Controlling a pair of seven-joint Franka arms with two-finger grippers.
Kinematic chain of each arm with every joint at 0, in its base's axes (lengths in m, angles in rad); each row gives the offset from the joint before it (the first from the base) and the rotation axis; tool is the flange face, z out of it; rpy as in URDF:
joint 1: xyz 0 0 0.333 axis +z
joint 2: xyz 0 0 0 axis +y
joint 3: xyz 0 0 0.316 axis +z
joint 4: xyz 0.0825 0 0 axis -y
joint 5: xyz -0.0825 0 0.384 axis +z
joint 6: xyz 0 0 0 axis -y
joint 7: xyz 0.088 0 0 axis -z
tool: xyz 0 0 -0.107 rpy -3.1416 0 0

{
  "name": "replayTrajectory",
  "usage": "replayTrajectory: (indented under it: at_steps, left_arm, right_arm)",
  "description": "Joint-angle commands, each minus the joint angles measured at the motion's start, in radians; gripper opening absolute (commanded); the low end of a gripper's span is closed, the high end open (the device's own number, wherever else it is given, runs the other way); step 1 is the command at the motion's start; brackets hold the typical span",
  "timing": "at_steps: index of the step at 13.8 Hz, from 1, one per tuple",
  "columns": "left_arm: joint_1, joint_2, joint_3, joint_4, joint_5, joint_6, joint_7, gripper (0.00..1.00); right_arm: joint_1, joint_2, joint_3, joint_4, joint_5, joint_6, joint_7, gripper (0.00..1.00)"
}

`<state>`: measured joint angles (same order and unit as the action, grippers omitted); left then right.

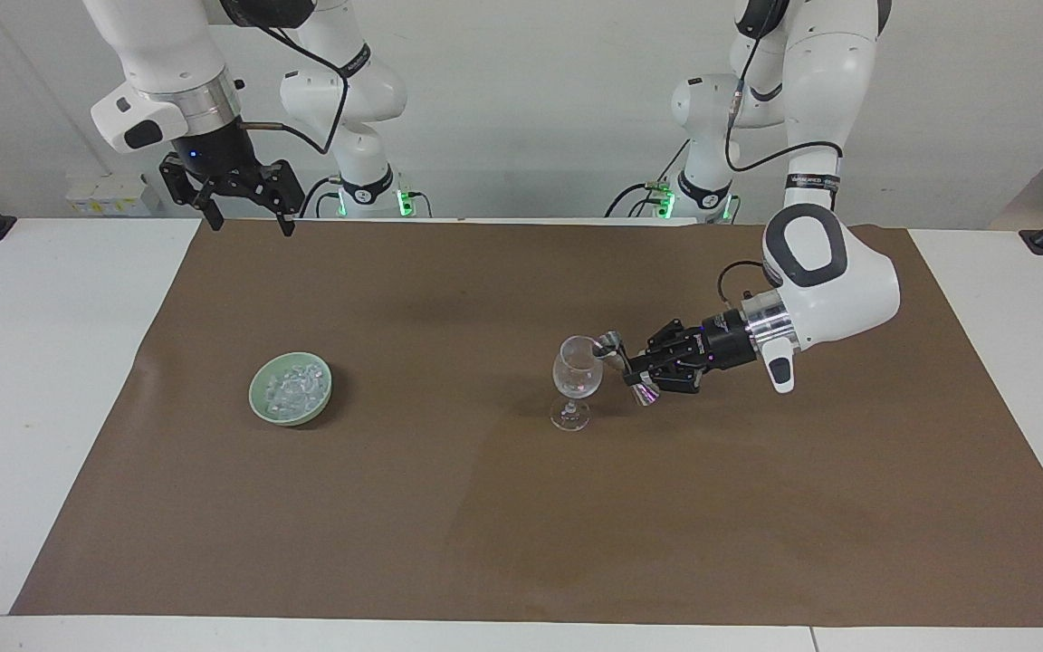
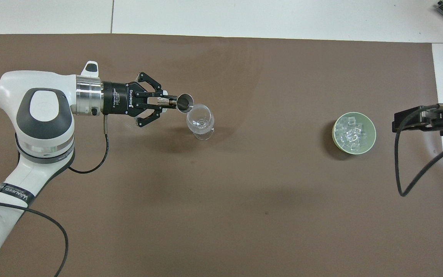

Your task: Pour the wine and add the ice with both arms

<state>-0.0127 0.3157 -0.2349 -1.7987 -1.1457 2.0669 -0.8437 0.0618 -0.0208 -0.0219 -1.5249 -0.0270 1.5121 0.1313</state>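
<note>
Ice (image 1: 293, 386): small clear, glinting, irregular chunks heaped in a shallow pale-green glazed bowl (image 1: 261, 406), toward the right arm's end of the tabletop (image 1: 51, 380), on matte brown paper (image 1: 485, 525). Clear stemmed wine glass (image 1: 576, 373) upright mid-paper. Left gripper (image 1: 634, 368) clamped tight on a shiny metal double-cone jigger (image 1: 614, 345), tilted, mouth at the glass rim. Right gripper (image 1: 248, 217) waits with fingers spread wide, holding nothing, high over the paper's short edge beyond the ice bowl.
</note>
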Motion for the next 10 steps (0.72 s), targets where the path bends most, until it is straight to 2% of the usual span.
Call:
replayTrajectory:
  at_steps: [1,10]
  left_arm:
    - [-0.026,-0.038,0.017,-0.028,0.017,0.027,-0.005,0.0]
    - [-0.039,-0.05,0.019,-0.025,0.063,0.044,-0.006,0.0]
  right_arm:
    - [-0.002,-0.021,0.002,-0.024,0.005,0.005,-0.012,1.0]
    - [-0.002,-0.021,0.002,-0.024,0.005,0.005,-0.012,1.0]
